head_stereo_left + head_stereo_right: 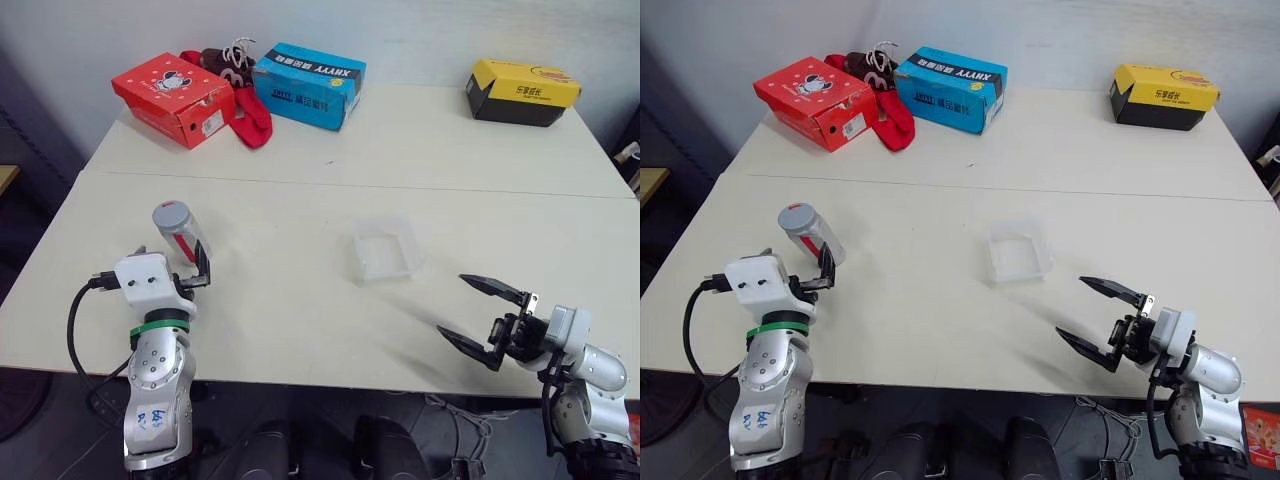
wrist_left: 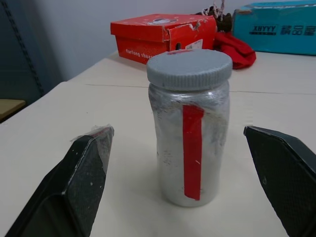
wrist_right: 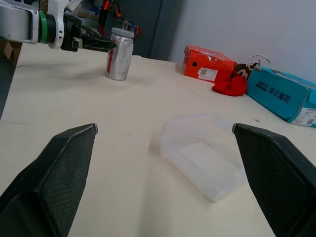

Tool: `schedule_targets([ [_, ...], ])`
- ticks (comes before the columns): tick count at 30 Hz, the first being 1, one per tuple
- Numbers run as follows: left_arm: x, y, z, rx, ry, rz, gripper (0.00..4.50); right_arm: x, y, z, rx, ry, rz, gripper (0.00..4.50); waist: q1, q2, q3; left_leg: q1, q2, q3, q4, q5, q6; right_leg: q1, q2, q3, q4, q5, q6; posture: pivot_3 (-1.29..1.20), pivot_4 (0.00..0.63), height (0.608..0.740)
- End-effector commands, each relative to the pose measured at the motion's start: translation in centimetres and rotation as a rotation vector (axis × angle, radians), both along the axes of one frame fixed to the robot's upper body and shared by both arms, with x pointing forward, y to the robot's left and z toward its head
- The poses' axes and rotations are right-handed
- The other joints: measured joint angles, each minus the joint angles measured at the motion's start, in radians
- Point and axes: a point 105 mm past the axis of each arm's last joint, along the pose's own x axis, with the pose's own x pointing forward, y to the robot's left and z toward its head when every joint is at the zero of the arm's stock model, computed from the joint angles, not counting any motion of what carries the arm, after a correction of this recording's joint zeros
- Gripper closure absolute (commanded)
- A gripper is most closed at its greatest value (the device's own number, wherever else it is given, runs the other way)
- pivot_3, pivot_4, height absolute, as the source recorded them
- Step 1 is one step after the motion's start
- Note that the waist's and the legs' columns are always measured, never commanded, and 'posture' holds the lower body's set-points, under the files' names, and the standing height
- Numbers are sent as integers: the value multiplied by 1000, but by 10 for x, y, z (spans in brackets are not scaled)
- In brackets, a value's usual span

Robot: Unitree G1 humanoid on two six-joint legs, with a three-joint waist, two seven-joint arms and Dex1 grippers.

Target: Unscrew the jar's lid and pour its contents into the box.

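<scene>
Tabletop point(image 1: 300, 330) of pale cream spreads before me, with a seam running across it and a plain light wall behind. Along the far edge sit a red shoebox point(image 1: 175, 97), a blue shoebox point(image 1: 308, 84) and a yellow shoebox point(image 1: 522, 91), with a red shoe point(image 1: 245, 100) lying between the red and blue ones.

My left gripper point(image 1: 190, 268) is spread wide and holds nothing. It points at the jar point(image 1: 180, 230), which stands upright on the table just ahead of my fingertips. In my left wrist view the jar point(image 2: 190, 128) stands between my two fingers point(image 2: 84, 177) but beyond their tips, apart from both, its red stripe facing me. The lid point(image 2: 189, 68) is still on, grey and ribbed around the edge. I cannot make out the contents through the silvery wall.

My right gripper point(image 1: 480, 318) is also spread wide and empty, hovering above the near right part of the table. The box point(image 1: 386, 249), clear and shallow, lies on the table near the middle, ahead of that gripper and well apart from the jar.
</scene>
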Motion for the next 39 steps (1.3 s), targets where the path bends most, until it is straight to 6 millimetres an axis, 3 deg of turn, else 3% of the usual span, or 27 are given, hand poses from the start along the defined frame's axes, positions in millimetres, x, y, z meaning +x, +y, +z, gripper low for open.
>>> schedule_targets([
  [1, 10, 3, 12, 25, -61, 18, 33, -6, 1, 13, 8, -69, -21, 0, 2, 0, 0, 0, 0, 0, 0, 0, 0, 0, 0, 0, 0, 0, 0, 0, 150, 740],
  [8, 28, -1, 14, 9, -88, 13, 33, -12, 19, 23, 30, -82, -38, 0, 2, 0, 0, 0, 0, 0, 0, 0, 0, 0, 0, -1, 1, 0, 0, 0, 150, 740],
  [15, 41, -9, 12, 14, -90, 27, 33, -8, 38, 45, 44, -94, -37, 0, 2, 0, 0, 0, 0, 0, 0, 0, -1, 0, 0, -1, 2, 0, 0, 0, 150, 740],
  [25, 51, -5, 3, 25, -50, 56, 33, -1, 40, 61, 43, -83, -49, 0, 2, 0, 0, -1, 0, 0, 1, 2, 3, 0, 0, -5, 4, 0, 0, 0, 150, 740],
  [34, 58, -11, 4, 51, -50, 11, 33, 1, 42, 61, 43, -75, -60, 0, 2, 0, 0, -1, 0, 0, 1, 2, 3, 0, 0, -7, 4, 0, 1, 0, 150, 740],
  [39, 58, -6, 2, 54, -44, 36, 1309, -2, 35, 48, 40, -53, -71, 0, 3, 0, 0, -1, 0, 0, 1, 2, 3, 0, 0, -8, 4, 0, 1, 0, 150, 740],
])
